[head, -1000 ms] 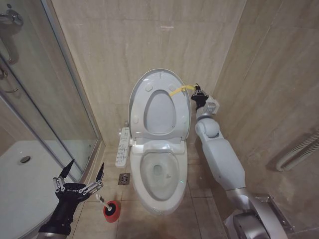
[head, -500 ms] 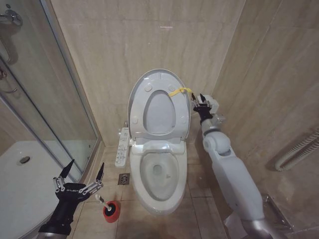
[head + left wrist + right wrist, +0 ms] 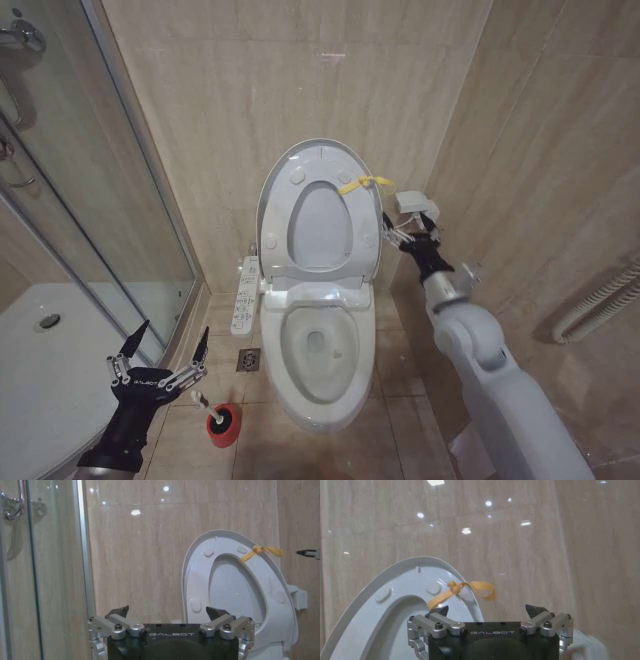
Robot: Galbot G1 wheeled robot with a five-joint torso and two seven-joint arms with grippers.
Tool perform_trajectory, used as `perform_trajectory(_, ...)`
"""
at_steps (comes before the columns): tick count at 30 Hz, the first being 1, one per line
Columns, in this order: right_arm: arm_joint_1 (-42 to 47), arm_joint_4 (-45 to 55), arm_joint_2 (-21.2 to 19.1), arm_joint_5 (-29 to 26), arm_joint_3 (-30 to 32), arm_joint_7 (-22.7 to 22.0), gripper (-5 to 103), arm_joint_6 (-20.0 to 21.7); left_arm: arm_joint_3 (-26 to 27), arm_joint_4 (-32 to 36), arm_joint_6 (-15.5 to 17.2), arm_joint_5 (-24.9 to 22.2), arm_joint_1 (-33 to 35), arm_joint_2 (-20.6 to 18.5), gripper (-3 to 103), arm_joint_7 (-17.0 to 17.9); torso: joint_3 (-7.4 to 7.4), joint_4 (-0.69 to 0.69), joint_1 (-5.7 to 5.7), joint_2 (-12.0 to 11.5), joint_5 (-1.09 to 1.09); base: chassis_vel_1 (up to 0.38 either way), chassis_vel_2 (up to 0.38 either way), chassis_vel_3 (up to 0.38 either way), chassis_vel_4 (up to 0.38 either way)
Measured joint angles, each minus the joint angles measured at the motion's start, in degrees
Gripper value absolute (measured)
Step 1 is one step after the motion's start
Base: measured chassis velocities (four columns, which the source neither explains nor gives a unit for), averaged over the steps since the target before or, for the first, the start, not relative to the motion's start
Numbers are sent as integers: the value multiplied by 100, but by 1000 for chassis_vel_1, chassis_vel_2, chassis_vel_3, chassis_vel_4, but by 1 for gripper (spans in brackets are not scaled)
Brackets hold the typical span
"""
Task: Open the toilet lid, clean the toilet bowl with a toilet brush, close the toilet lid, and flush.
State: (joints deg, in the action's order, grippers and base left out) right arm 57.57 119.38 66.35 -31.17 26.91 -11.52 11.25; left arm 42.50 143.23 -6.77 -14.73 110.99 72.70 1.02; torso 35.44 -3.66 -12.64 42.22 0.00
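The toilet lid stands upright against the back wall, with a yellow tag on its right rim. Below it the toilet bowl lies uncovered, a small water pool at its bottom. My right gripper hovers open just right of the lid, a little below the tag and holding nothing. Its wrist view shows the lid and tag past the open right gripper. Low on the left, my left gripper is open above the toilet brush, which stands in its red holder.
A glass shower enclosure closes off the left side. A white control panel hangs on the toilet's left, with a floor drain beside the base. Tiled walls stand close behind and on the right, where a ribbed hose hangs.
My right gripper has drawn back down and to the right, away from the yellow tag. The lid stays upright. The left arm has not moved.
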Motion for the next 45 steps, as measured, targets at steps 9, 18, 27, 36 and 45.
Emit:
perform_trajectory(9, 1601, 1039, 13, 809, 273, -281, 100, 38, 0, 0, 0, 0, 0, 0, 100, 0, 0, 1, 0, 0, 0, 0, 0, 0, 0)
perform_trajectory(18, 2883, 1393, 369, 1585, 555, 121, 100, -679, 0, 0, 0, 0, 0, 0, 100, 1, 0, 0, 0, 0, -1, 0, 0, 0, 0)
perform_trajectory(27, 3711, 1706, 583, 1727, 847, 663, 100, -1041, 0, 0, 0, 0, 0, 0, 100, 0, 0, 1, 0, 0, -1, 0, 0, 0, 0)
perform_trajectory(36, 4013, 1807, 1314, 1694, 950, 1026, 100, -966, 0, 0, 0, 0, 0, -1, 100, 0, 0, 0, 0, 0, -1, 0, 0, 0, 0)
perform_trajectory(45, 4244, 1782, 1721, 2078, 980, 1099, 100, -1005, 0, 0, 0, 0, 0, 0, 100, 0, 0, -2, -1, 0, -1, 0, 0, 0, 0)
